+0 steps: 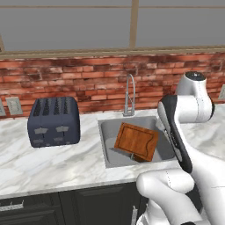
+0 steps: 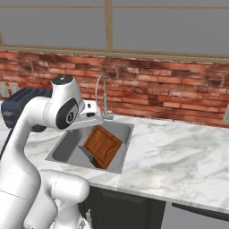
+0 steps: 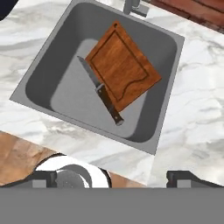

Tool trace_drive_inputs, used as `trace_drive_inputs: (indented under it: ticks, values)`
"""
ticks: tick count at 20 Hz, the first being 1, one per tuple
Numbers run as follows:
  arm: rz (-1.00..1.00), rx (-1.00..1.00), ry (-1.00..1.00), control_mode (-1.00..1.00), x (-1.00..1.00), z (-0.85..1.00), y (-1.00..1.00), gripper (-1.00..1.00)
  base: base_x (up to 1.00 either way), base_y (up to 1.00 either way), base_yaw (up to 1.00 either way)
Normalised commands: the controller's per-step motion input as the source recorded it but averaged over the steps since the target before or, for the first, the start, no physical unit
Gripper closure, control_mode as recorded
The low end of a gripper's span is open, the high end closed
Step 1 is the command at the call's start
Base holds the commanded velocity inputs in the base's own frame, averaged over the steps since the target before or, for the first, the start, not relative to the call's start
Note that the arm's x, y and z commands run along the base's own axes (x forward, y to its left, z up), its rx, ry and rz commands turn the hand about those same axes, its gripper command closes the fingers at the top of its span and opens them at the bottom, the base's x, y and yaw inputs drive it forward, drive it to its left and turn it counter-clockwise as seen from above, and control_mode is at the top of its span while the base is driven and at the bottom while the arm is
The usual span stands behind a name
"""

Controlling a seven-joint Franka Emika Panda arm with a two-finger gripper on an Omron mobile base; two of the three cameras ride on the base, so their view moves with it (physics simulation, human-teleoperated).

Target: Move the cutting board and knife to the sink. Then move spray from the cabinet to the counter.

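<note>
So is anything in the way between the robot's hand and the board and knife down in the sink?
Nothing visible is. The open hand looks straight down past the marble counter into the sink, where the cutting board leans and the knife lies beside it.

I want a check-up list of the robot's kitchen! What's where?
surface: white marble counter with a grey sink set into it.
job's things: cutting board lies in the sink; knife beside it, along its edge.
clutter: dark blue toaster on the counter.
grippers: pincer open, above the sink, holding nothing.
cables: nothing seen.
surroundings: faucet, red brick wall, window above.
</note>
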Motion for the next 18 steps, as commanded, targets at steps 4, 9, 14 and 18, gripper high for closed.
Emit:
trace_drive_inputs:
  ticks: [4, 9, 14, 18]
  values:
    - [-0.11, 0.16, 0.0, -1.0, -0.76, 0.51, -0.01, -1.0, 0.0, 0.0, 0.0]
    - [-0.09, 0.11, 0.0, -1.0, -0.89, 0.35, 0.0, -1.0, 0.0, 0.0, 0.0]
    - [-0.11, 0.04, 0.0, -1.0, -0.76, 0.38, 0.07, -1.0, 0.0, 0.0, 0.0]
    - [-0.14, 0.0, 0.0, -1.0, -0.46, 0.41, 0.31, -1.0, 0.0, 0.0, 0.0]
